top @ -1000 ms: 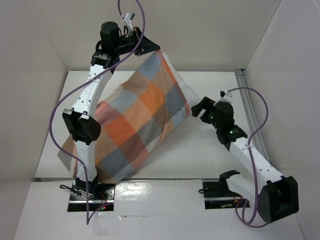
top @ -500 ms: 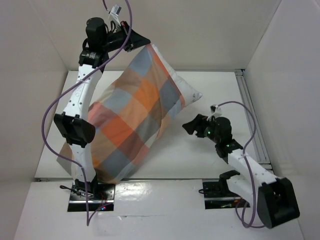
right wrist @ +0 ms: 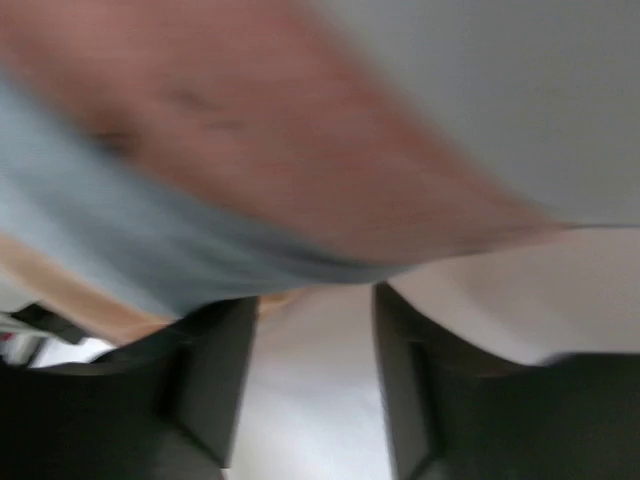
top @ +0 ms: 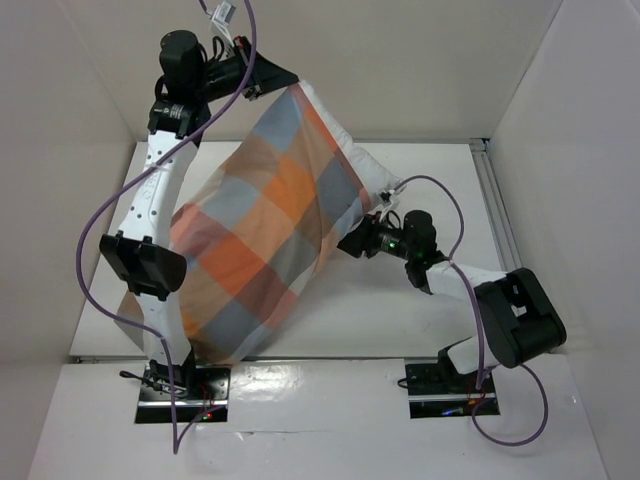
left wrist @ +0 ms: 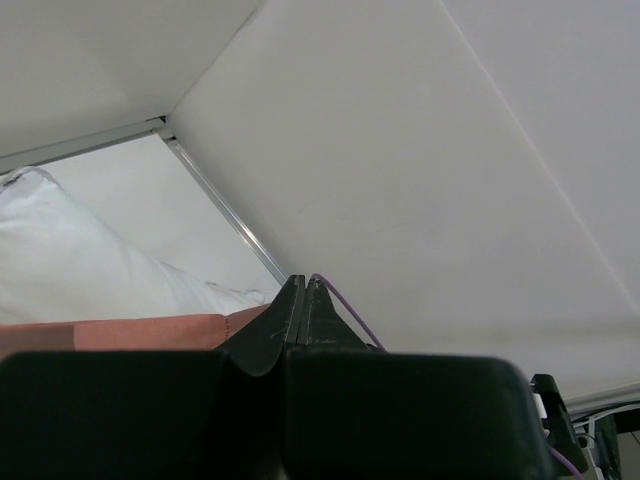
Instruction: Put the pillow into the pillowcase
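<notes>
Clenched tight, the left gripper [top: 288, 82] has its jaws pressed together on the top corner of the pillowcase [top: 260, 230], high above the far side of the table [top: 420, 300]. From its wrist view the two black fingertips [left wrist: 292, 305] meet with no gap, and a fold of reddish-brown cloth runs right into them. From that pinched corner the checked case hangs in a long slant, plump and full, down toward the base of the left arm at the near edge. I cannot tell whether its lower end rests on the table. The pillow [top: 350, 160] sits mostly inside the case. A white strip of it shows along the upper right edge of the fabric, from just under the held corner down to a bulging white corner on the right. Right beside that edge, a little lower, is the right gripper [top: 352, 243], with its arm folded low over the table and pointing left at the bundle. Its jaws stand apart. The wrist view is badly blurred, but the two dark fingers [right wrist: 210, 380] show a clear gap between them, with blue, tan and reddish checks hanging just above their tips. Whether those tips touch the cloth, I cannot tell.
</notes>
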{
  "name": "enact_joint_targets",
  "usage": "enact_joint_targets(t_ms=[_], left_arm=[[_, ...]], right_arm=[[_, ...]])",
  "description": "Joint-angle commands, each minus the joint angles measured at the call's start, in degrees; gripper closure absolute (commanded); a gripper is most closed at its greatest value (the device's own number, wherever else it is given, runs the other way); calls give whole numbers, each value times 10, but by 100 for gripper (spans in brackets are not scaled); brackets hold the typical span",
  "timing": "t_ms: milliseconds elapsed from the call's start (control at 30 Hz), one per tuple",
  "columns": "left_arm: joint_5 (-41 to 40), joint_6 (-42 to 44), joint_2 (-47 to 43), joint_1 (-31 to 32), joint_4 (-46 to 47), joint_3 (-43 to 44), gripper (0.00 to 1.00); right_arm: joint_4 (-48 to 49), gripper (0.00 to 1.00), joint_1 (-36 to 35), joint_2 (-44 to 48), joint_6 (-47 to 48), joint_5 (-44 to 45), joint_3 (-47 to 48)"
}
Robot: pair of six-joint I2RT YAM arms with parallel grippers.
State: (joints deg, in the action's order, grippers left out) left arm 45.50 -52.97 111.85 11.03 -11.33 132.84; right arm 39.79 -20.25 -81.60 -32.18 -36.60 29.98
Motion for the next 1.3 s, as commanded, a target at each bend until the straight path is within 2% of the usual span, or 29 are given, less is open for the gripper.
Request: enact_joint_targets(t_ms=[0,67,100,133,233,300,400,533,633,667,733,800,933,1067,1167,1233,1267], left_arm=[[17,-21,-44,0,93,13,100],[17,-21,-49,0,93,13,100],[17,-21,-49,0,93,13,100],[17,-21,-49,-6,93,13,100],[17,-21,-49,-6,93,13,100],[17,-21,-49,-14,87,8,100],[17,-21,-61,-28,95,-9,100],[17,-33,-74,-50,117,-37,100],[17,-40,-74,-73,130,-37,100],[23,-52,-74,-79,130,-14,100],[23,-67,-56,-100,143,14,100],[42,-113,-44,-119,173,35,100],[57,-204,-44,-188,267,43,100],[63,-237,-97,-237,319,-7,100],[63,-237,-133,-258,337,-57,100],[63,-237,-133,-265,337,-64,100],[63,-244,-133,-265,337,-64,100]], right_arm=[[135,46,-13,-4,-25,-39,20],[144,63,-13,-9,-41,-34,26],[144,80,-13,-9,-48,-27,32],[144,92,-13,-9,-48,-21,39],[122,100,-13,15,-48,0,51],[69,100,-13,60,-29,22,51],[-14,100,-13,145,5,107,51],[-95,100,-13,206,73,185,100],[-132,100,-13,200,99,192,172],[-138,100,-13,191,121,197,197],[-159,100,-13,147,145,197,290],[-184,100,-13,117,181,203,402],[-197,100,-13,97,211,196,517],[-245,100,-13,139,251,211,489],[-303,100,-13,145,270,281,401],[-303,100,-7,133,270,338,356],[-297,100,-7,107,270,353,364]])
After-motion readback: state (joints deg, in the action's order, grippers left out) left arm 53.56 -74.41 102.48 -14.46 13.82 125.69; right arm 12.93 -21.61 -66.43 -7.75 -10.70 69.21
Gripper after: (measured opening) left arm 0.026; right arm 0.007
